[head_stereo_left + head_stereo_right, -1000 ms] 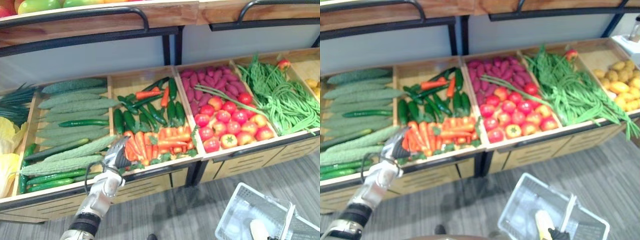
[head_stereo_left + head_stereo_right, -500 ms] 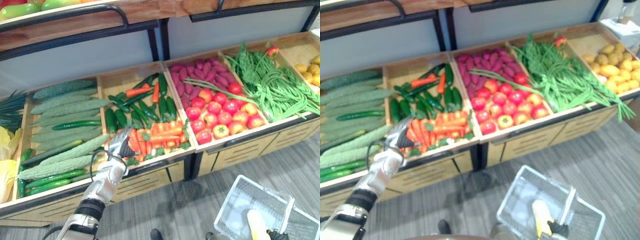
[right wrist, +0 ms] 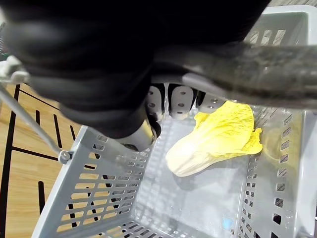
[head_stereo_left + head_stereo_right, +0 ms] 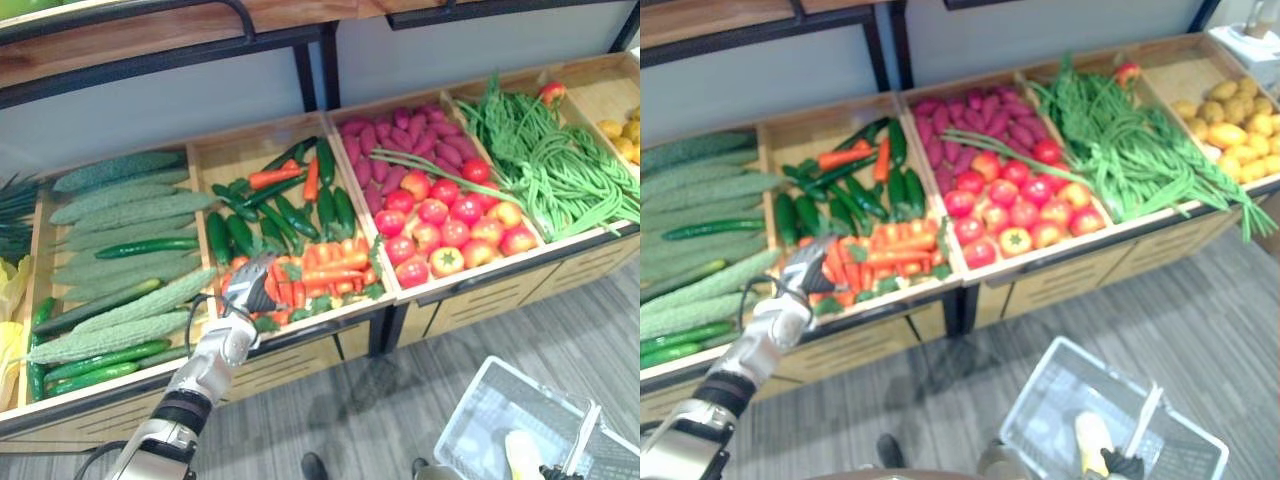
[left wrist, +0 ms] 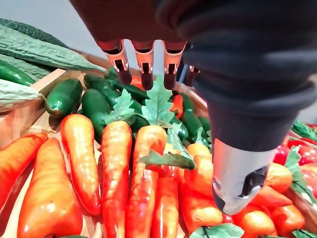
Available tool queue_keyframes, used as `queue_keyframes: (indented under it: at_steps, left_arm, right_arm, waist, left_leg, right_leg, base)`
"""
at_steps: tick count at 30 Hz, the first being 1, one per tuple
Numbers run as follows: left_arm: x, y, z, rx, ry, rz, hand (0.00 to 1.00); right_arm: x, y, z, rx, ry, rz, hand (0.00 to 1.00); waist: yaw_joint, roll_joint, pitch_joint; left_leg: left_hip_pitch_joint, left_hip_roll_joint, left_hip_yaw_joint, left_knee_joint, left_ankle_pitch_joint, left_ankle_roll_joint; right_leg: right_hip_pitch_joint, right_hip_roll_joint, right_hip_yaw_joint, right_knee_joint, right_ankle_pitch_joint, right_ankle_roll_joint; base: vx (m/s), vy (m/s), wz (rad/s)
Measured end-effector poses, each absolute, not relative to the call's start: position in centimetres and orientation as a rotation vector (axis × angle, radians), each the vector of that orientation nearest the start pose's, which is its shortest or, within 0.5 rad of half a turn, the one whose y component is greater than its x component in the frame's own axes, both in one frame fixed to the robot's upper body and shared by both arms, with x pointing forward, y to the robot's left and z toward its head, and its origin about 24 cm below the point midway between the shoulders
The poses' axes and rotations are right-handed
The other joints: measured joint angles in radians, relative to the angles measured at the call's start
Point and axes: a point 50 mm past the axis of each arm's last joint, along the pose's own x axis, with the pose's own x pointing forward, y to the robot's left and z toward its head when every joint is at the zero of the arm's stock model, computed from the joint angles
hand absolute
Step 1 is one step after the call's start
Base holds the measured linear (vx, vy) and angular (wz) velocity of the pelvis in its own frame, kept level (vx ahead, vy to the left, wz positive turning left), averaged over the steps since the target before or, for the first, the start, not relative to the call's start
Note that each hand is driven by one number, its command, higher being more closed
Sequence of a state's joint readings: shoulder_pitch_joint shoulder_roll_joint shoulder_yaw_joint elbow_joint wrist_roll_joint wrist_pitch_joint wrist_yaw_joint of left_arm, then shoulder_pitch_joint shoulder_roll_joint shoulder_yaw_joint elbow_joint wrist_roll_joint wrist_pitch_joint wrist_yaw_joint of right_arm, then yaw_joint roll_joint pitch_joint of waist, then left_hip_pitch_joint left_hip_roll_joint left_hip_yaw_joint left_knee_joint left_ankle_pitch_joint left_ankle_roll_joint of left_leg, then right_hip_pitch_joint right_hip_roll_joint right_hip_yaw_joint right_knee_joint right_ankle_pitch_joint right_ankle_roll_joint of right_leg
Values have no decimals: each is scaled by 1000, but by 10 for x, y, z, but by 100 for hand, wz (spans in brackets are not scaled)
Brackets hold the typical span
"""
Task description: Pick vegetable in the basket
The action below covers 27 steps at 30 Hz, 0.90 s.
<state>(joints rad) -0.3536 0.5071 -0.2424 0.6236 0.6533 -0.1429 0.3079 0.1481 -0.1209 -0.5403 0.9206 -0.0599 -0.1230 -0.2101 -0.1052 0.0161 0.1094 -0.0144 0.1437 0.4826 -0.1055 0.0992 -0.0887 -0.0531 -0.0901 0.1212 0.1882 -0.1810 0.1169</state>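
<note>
Left robot hand further over carrots than second ago, above front left corner of crate.
Eye views: cucumbers behind carrots in same crate; grey basket low right over floor, yellow cabbage inside.
Left wrist view: fingers straight and close together, thumb apart, hovering just above carrots, holding nothing.
Right wrist view: right robot hand curled round basket's handle; cabbage lies on basket bottom.
</note>
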Motion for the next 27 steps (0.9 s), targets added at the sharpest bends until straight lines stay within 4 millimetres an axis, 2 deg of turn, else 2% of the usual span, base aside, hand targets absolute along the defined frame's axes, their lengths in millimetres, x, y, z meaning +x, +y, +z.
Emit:
queue_keyframes:
  at_steps: [3,5,8,11,17,18,19,20,21,22,23,24,27]
  left_arm:
    - [314,234,37,1231,-31,27,0]
    - [318,231,42,1226,-53,36,0]
    - [322,230,48,1222,-71,59,0]
    - [324,220,47,1194,-83,62,0]
    - [327,216,49,1181,-98,71,0]
    - [327,213,49,1173,-102,69,0]
    - [328,209,48,1160,-104,65,0]
    - [328,208,49,1155,-107,63,0]
    - [329,203,48,1142,-111,60,0]
    - [329,201,48,1136,-111,56,0]
    - [331,198,50,1130,-123,56,0]
    - [336,197,57,1140,-145,64,0]
    - [339,206,62,1171,-142,85,0]
  right_arm:
    - [81,-285,-131,-69,886,-756,100]
    - [84,-285,-129,-70,873,-755,100]
    - [89,-285,-128,-66,860,-752,100]
    - [87,-286,-128,-65,861,-762,100]
    - [87,-288,-127,-75,853,-782,100]
    - [87,-288,-126,-73,851,-787,100]
    - [85,-289,-127,-59,852,-801,100]
    - [84,-288,-127,-58,855,-802,100]
    - [85,-293,-125,-71,848,-805,100]
    - [85,-297,-123,-82,841,-808,100]
    - [83,-303,-120,-100,836,-818,100]
    - [80,-301,-121,-97,845,-821,100]
    - [79,-296,-124,-76,853,-823,100]
  waist:
    - [-1,11,7]
    - [-1,25,3]
    - [-4,30,5]
    - [-12,29,6]
    - [-21,34,9]
    - [-25,38,12]
    - [-27,35,11]
    - [-28,23,9]
    - [-27,20,12]
    - [-27,30,13]
    - [-37,51,20]
    - [-41,57,19]
    - [-40,26,33]
  left_leg:
    - [-3,16,15,0,3,-5]
    - [-31,30,26,0,3,-7]
    - [-65,40,37,0,12,-7]
    - [-69,47,38,0,23,-2]
    - [-103,53,58,0,14,-3]
    - [-109,54,60,0,8,-11]
    - [-111,48,79,0,-9,-34]
    - [-111,37,104,16,-7,-25]
    - [-126,45,133,120,-9,14]
    - [-118,47,138,125,-33,10]
    - [-90,36,138,37,-20,6]
    - [-70,16,144,-1,1,6]
    - [-69,6,157,-1,0,6]
  right_leg:
    - [-29,18,19,28,0,-1]
    - [-60,32,41,25,18,-22]
    - [-103,42,58,19,40,-23]
    - [-110,51,73,15,61,-23]
    - [-133,54,96,-31,108,-15]
    - [-135,52,96,-41,118,-17]
    - [-135,39,93,-62,132,-18]
    - [-136,17,91,-84,131,-17]
    - [-137,-4,101,-108,140,-4]
    - [-138,-6,107,-112,145,4]
    - [-140,-2,104,-113,149,11]
    - [-143,-12,108,-111,152,17]
    - [-154,-18,130,-107,160,28]
  base:
    - [13,-54,-19]
    - [-15,-48,-26]
    - [-21,-34,-20]
    - [-19,-19,-8]
    - [-64,-21,-11]
    - [-66,-25,3]
    - [-64,-8,4]
    - [-16,4,-6]
    - [39,3,-11]
    - [84,-15,-8]
    - [31,48,5]
    - [1,64,6]
    - [-26,26,-9]
